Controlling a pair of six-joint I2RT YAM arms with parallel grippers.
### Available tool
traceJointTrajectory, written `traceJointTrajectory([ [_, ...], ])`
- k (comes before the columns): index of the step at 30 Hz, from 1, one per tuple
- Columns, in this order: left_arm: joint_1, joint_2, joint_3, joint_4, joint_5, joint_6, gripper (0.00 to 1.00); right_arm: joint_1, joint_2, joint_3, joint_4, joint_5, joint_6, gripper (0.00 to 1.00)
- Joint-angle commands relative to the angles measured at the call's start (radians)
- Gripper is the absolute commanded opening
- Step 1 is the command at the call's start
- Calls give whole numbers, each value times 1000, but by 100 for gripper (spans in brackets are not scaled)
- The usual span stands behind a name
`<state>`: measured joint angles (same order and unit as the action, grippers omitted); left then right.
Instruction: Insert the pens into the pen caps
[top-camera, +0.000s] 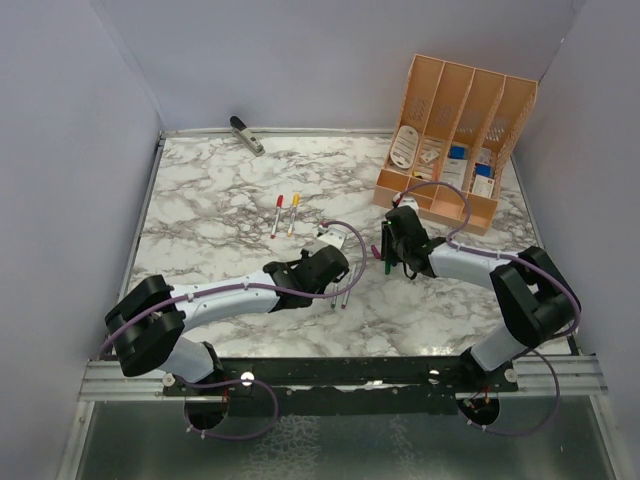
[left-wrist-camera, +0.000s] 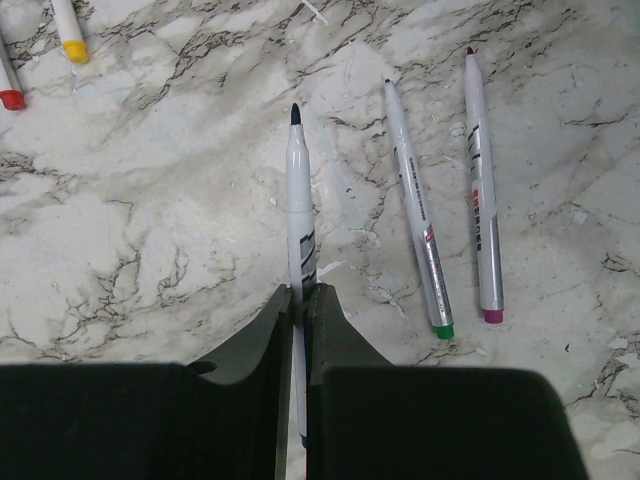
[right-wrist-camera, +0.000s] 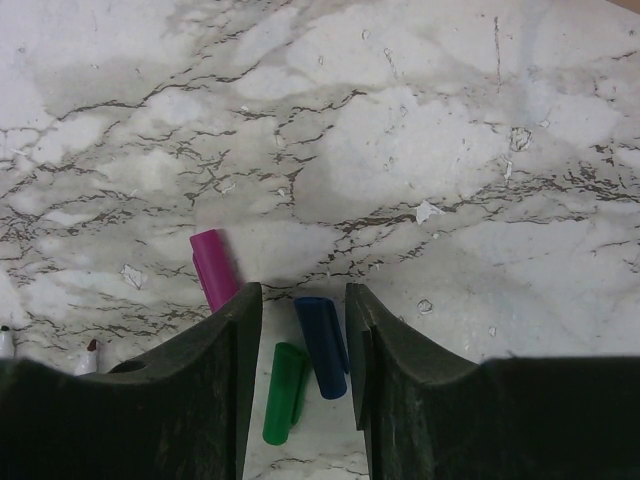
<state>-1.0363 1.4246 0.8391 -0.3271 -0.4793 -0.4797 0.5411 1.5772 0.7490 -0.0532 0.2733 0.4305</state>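
Your left gripper (left-wrist-camera: 298, 300) clamps the blue-tipped pen (left-wrist-camera: 299, 200); your right gripper (right-wrist-camera: 303, 310), open, straddles the blue cap (right-wrist-camera: 322, 345), probably light and slippery: pinch mid-body.

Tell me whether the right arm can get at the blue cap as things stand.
Probably yes. The right gripper is open, and the blue cap lies uncovered on the table between its jaws. The green cap lies close beside it, so closing might catch both.

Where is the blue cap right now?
In the right wrist view, the blue cap lies on the marble table between the open fingers of the right gripper, beside the green cap; the magenta cap sits just outside them.
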Motion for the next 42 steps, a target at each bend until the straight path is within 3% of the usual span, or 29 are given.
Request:
traceJointTrajectory([
  [1,-2,-17,-9,23,8,8,0,-4,13,7,-11,9,19,39],
  [26,-2,-33,-23,42,14,6,0,-4,45,-44,-141,22,148,32],
  [42,-1,-22,-12,71,28,28,0,-4,-30,-69,-299,54,225,31],
])
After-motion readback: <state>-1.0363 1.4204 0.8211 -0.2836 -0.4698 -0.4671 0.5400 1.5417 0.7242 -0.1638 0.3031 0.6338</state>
